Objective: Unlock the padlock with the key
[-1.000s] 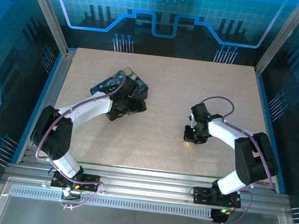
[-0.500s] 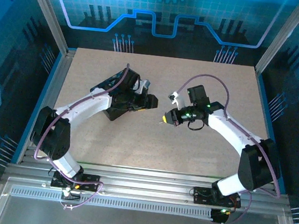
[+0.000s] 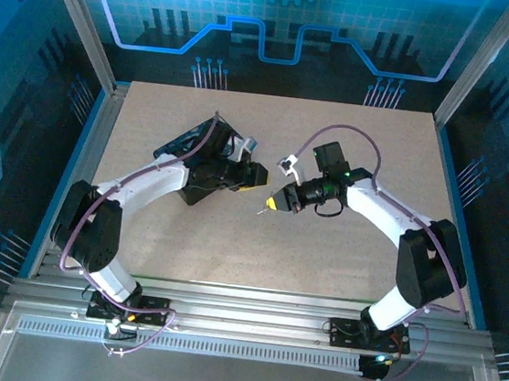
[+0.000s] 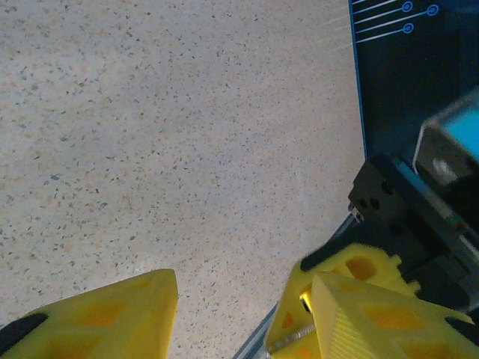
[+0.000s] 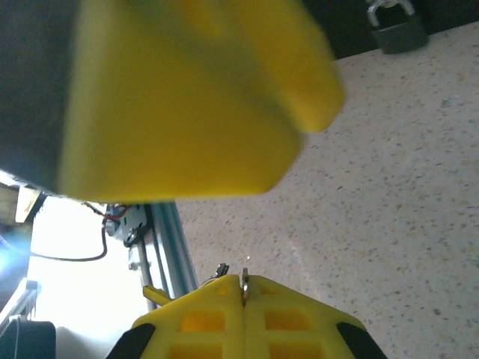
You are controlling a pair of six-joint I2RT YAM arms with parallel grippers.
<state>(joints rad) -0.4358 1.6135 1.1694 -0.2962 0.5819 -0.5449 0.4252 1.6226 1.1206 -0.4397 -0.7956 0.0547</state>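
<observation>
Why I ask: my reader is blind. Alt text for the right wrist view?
Shut yellow fingers at the bottom pinch a thin silvery metal key. Above looms a blurred yellow block; top right, a small dark padlock hangs on the side of a dark box.

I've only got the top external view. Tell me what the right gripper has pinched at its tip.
Observer: The right wrist view shows the right gripper shut on a thin silvery metal key, its end poking out between the yellow fingers.
Operator: Now find what it must open.
Observer: That same view has the small dark-bodied padlock with a silvery shackle hanging on the side of a dark box, held by neither gripper.
Operator: Check the other arm.
Observer: In the left wrist view the left gripper stands open, bare table between its yellow fingers.
</observation>
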